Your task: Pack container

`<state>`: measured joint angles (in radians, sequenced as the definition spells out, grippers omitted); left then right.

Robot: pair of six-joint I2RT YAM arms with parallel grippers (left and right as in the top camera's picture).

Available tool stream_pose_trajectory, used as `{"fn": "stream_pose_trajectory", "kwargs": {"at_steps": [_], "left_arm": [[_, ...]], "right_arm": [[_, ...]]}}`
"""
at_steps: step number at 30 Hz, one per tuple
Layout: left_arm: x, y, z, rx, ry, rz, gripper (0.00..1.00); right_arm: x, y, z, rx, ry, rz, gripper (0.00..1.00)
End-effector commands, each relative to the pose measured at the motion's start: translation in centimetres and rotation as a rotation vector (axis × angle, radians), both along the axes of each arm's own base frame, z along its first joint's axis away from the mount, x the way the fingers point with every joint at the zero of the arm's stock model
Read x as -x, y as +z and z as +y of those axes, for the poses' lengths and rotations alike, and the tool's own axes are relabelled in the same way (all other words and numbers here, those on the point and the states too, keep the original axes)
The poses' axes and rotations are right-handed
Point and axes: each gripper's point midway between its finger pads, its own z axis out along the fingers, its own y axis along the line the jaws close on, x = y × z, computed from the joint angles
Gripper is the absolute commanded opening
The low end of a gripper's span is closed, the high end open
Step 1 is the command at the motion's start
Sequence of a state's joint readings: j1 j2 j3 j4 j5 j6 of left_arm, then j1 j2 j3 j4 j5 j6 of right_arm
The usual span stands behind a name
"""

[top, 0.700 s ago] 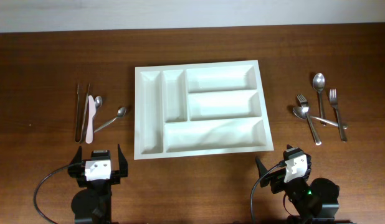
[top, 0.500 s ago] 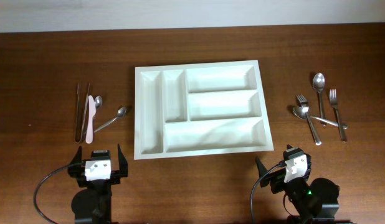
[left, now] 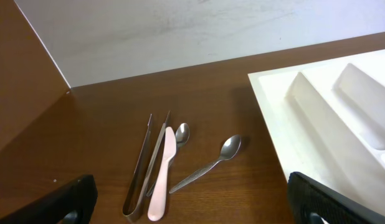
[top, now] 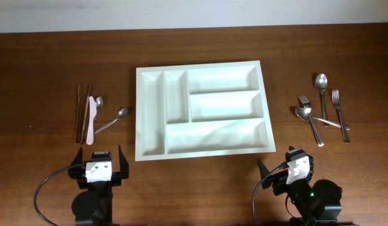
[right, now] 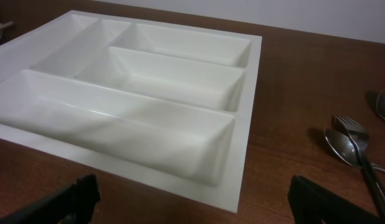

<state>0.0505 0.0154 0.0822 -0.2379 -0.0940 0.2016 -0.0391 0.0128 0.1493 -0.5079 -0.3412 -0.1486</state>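
The container (top: 200, 64), a large white tray with five empty compartments, lies in the middle of the brown table. On its left lie metal tongs (top: 79, 113), a pink knife (top: 90, 122) and two spoons (top: 112, 120). Forks and spoons (top: 319, 113) lie crossed to its right. My left gripper (top: 98, 154) hovers near the front edge, open and empty, just in front of the pink knife (left: 162, 171). The right gripper (top: 285, 160) is open and empty in front of the container's near right corner (right: 242, 199).
A pale wall (left: 180, 31) runs behind the far edge of the table. Bare wood (top: 49, 125) lies left of the tongs and between the right utensils (right: 351, 140) and the container's right rim (right: 251, 124).
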Motion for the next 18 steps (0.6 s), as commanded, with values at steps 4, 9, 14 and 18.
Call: {"fn": "stream_pose_trajectory", "kwargs": {"at_steps": [4,9,14,18], "left_arm": [[-0.04,-0.05,-0.16,-0.013,-0.009,-0.006,0.99],[-0.04,-0.05,-0.16,-0.013,-0.009,-0.006,0.99],[-0.04,-0.05,-0.18,-0.013,-0.01,-0.006,0.99],[-0.08,-0.07,-0.54,-0.009,-0.03,-0.006,0.99]], "right_arm": [[0.01,-0.13,0.04,-0.004,-0.002,0.0,0.99],[0.01,-0.13,0.04,-0.004,-0.002,0.0,0.99],[0.01,-0.14,0.04,-0.004,-0.002,0.0,0.99],[0.01,-0.13,0.04,-0.004,-0.002,0.0,0.99]]}}
